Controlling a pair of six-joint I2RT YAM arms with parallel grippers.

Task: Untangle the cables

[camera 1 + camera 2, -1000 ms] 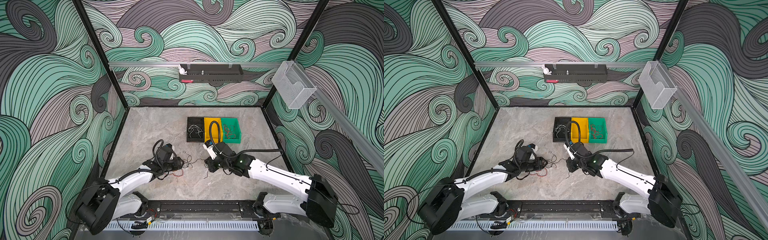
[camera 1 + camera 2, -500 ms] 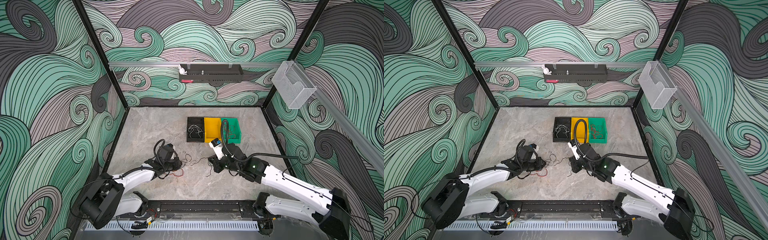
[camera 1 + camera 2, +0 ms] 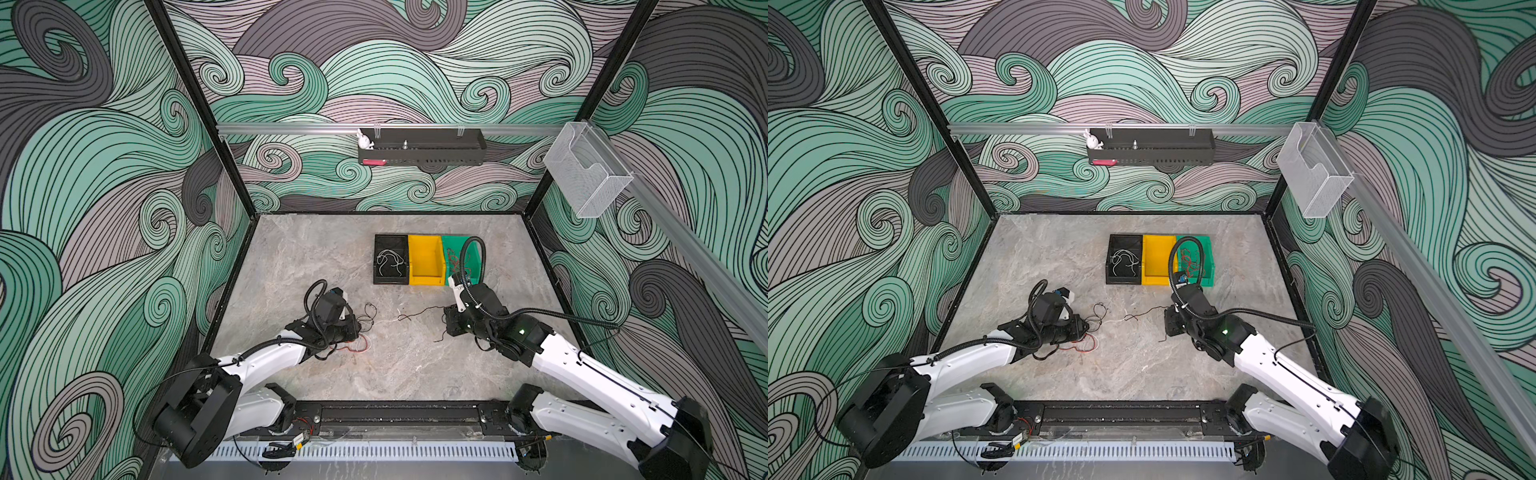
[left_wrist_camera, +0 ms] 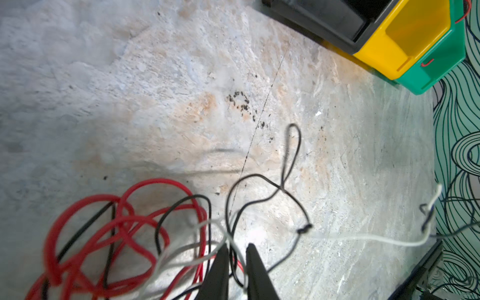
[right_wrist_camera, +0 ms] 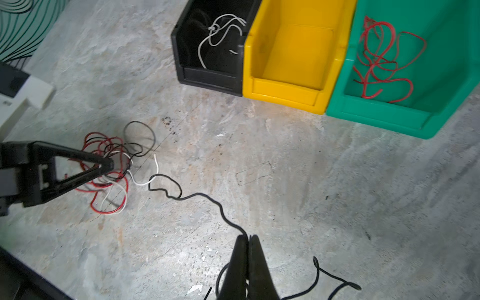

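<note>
right hand (image 5: 248, 237) pulled rightward, pinching the black cable (image 5: 198, 194).

Left gripper (image 4: 237, 249) has clamped onto the tangle (image 5: 109, 166). Right gripper (image 5: 248, 240) backed away from it, dragging the black cable (image 5: 207, 201) out longer.

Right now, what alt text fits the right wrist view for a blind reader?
The right tool is shut on a thin black cable that runs across the grey stone tabletop to a red, black and white cable tangle at the left tool. Beyond stand three plastic bins: black, yellow, green.
</note>
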